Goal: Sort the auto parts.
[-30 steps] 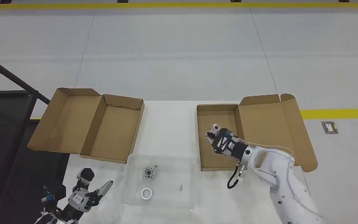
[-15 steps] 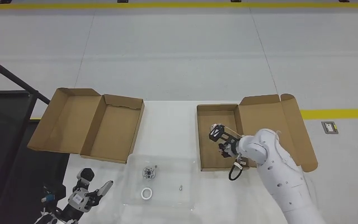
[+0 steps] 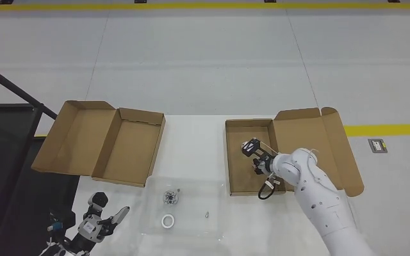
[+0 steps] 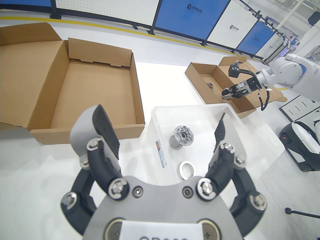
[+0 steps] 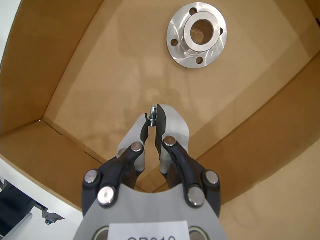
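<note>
Small threaded metal bolt point(image 5: 151, 119) pinched in right claw point(image 5: 153, 113) over brown cardboard box point(image 5: 112, 63) floor, near round silver flange point(image 5: 196, 41); left claw point(image 4: 160, 114) spread open near clear plastic tray point(image 4: 252, 138) on white tabletop point(image 4: 37, 173).

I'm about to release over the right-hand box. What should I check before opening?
1. Grip: right gripper shut on the bolt: ok.
2. Position: bolt above the floor of the right box, inside its walls: ok.
3. Drop spot: bare cardboard below; the flange lies apart: ok.
4. Drop height above the floor: cannot tell.
5. Left gripper open, by the clear tray, away from the box: ok.
6. Whether the bolt belongs with the flange: cannot tell.
</note>
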`<action>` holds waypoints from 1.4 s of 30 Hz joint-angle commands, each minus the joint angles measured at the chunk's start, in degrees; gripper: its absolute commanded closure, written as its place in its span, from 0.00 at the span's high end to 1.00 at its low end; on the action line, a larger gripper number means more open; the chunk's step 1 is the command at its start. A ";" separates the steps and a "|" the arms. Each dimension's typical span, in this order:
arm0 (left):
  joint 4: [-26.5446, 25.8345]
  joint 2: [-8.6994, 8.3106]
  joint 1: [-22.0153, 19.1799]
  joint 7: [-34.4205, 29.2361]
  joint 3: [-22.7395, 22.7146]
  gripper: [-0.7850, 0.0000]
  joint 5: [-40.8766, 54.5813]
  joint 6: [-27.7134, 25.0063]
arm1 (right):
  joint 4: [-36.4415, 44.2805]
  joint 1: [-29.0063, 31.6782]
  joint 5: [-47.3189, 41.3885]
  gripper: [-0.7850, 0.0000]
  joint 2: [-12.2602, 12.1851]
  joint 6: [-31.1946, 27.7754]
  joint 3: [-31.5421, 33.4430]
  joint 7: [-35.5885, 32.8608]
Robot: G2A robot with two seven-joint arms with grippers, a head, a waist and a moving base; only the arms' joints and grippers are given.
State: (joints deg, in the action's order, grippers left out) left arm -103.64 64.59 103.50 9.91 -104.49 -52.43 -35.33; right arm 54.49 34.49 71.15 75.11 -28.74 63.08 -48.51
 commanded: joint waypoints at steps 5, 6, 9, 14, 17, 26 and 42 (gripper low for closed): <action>0.00 0.00 0.00 0.00 0.00 1.00 0.00 0.00 | -3.36 -1.13 -0.71 0.24 0.25 0.28 -0.60 2.59; 0.00 0.00 0.00 0.00 0.00 1.00 0.00 0.00 | -3.52 -1.15 -0.74 0.26 0.24 0.10 -0.65 3.18; 0.00 0.00 0.00 0.00 0.00 1.00 0.00 0.00 | -3.31 -1.10 -0.24 0.45 0.12 0.33 -0.71 3.64; 0.00 0.00 0.00 0.00 0.00 1.00 0.00 0.00 | 0.11 0.02 0.82 0.57 -0.31 1.95 -0.18 3.58; 0.00 0.00 0.00 0.00 0.00 1.00 0.00 0.00 | 4.57 1.74 1.72 0.68 -0.83 2.50 0.64 3.50; 0.00 0.00 0.00 0.00 0.00 1.00 0.00 0.00 | 30.95 11.93 4.95 0.67 -2.61 -1.19 1.92 1.55; 0.00 0.00 0.00 0.00 0.00 1.00 0.00 0.00 | 44.18 14.82 5.45 1.00 -2.49 -19.92 -10.78 -0.54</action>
State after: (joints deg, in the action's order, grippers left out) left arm -103.64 64.59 103.50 9.91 -104.49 -52.43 -35.33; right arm 98.64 49.28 76.60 72.64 -48.79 52.15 -49.00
